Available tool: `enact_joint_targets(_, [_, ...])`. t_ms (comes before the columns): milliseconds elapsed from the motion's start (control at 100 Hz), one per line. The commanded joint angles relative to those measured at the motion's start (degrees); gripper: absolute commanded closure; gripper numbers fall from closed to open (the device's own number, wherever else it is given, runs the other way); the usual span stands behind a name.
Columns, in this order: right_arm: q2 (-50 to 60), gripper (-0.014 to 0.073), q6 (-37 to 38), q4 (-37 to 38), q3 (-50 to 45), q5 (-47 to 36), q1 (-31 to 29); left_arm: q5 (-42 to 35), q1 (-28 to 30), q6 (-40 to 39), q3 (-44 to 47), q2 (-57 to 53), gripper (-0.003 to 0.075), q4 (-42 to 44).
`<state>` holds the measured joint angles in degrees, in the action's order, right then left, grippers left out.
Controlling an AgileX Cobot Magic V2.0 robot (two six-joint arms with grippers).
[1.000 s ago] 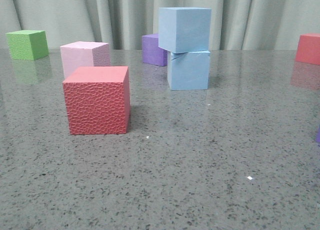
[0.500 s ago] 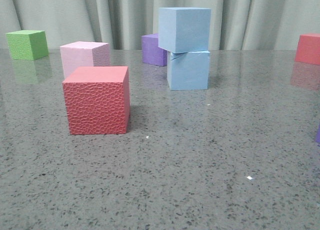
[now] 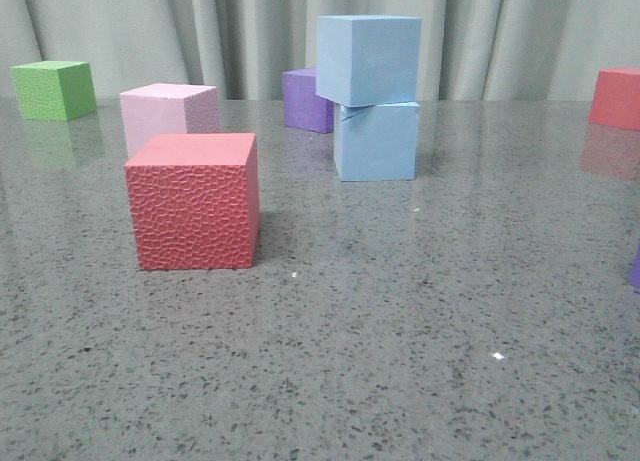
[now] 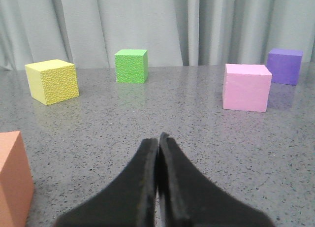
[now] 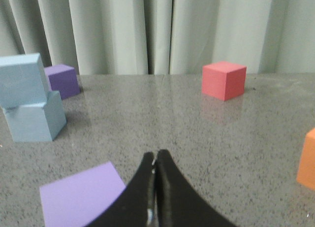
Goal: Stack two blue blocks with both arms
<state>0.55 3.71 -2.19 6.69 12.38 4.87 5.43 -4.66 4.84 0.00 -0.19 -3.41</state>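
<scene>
Smooth foam upper blue block (image 3: 368,59) sits skewed atop lower blue block (image 3: 377,141)

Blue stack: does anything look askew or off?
Slightly. The upper blue block sits turned and shifted left on the lower blue block, its left edge overhanging rather than flush. It rests flat, and neither gripper touches it. Nothing else stands out.

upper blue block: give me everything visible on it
The upper blue block is a pale sky-blue cube with smooth, matte, foam-like faces. It sits upright on the lower blue block, shifted a little toward the robot's left and slightly twisted, so its edge overhangs. Only the lower block touches it. The dark purple cube stands behind it. Both pincers, left and right, are shut and well clear of it.
</scene>
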Motion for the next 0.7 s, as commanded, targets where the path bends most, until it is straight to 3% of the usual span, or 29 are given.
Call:
enact_joint_targets(0, [1.5,0.0662,-0.4,0.4,-0.4,-6.8,-0.2,-4.5,0.2,-0.6,2.4,-1.8,0.0739,0.0])
enact_joint_targets(690, [1.5,0.0662,-0.4,0.4,-7.3,-15.0,-0.2,-4.5,0.2,-0.6,2.4,-1.8,0.0739,0.0])
